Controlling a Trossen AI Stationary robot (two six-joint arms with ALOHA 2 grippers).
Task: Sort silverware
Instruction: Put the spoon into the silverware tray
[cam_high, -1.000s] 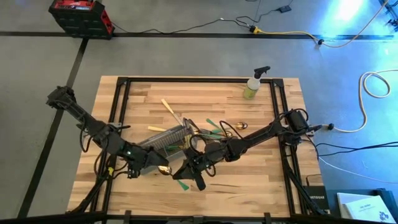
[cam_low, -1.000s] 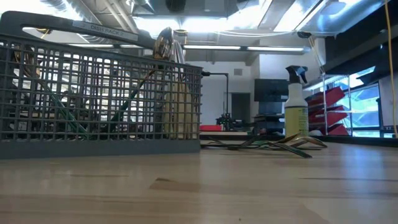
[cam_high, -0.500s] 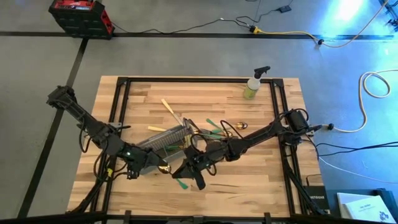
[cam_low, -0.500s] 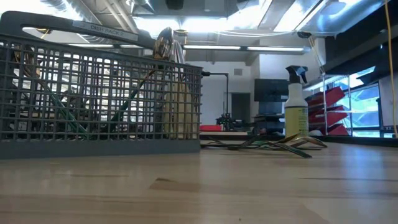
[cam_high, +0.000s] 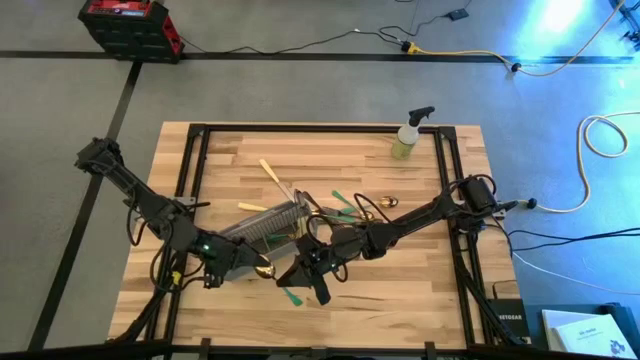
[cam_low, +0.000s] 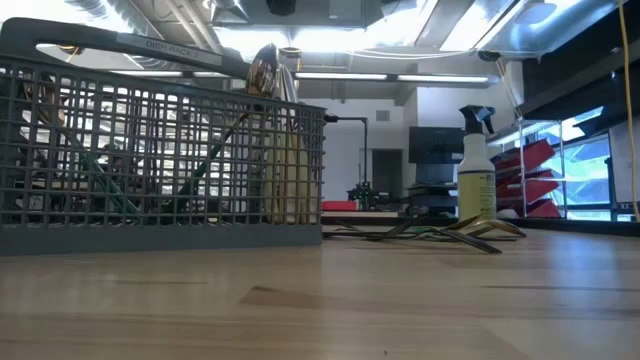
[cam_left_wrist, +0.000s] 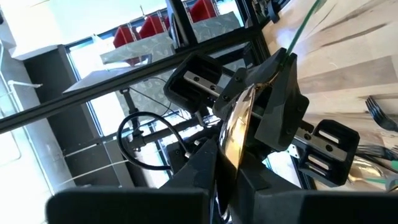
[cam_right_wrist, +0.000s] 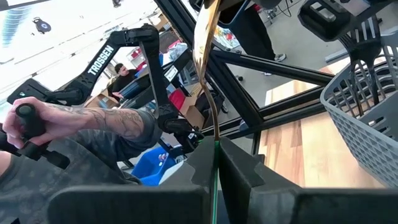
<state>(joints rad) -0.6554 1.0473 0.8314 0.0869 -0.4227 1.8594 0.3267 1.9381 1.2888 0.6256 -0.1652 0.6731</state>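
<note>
A spoon with a gold bowl (cam_left_wrist: 239, 121) and a slim green handle (cam_right_wrist: 214, 163) hangs in the air between my two grippers, just off the near side of the grey wire-mesh caddy (cam_high: 262, 230). My left gripper (cam_left_wrist: 225, 163) is shut on the bowl end and my right gripper (cam_right_wrist: 214, 155) on the handle. In the high view the left gripper (cam_high: 257, 268) and right gripper (cam_high: 287, 272) almost meet. More silverware stands in the caddy (cam_low: 160, 150), and loose pieces (cam_high: 345, 208) lie flat on the table beside it. My left gripper pinches the spoon's gold bowl (cam_left_wrist: 235, 140) between its two fingers, coming nearly level from the table's left. The spoon is lifted clear of the table. My right gripper pinches the green handle (cam_right_wrist: 214, 149) where it meets the gold neck, coming level from the table's right. The neck and bowl (cam_right_wrist: 204, 31) run on beyond its fingertips toward the left gripper.
A yellow-green spray bottle (cam_high: 408, 135) stands at the far right of the table. Cream-handled pieces (cam_high: 275, 180) lie beyond the caddy and green ones beyond the right gripper. A person's arm (cam_right_wrist: 81, 124) shows beyond the table.
</note>
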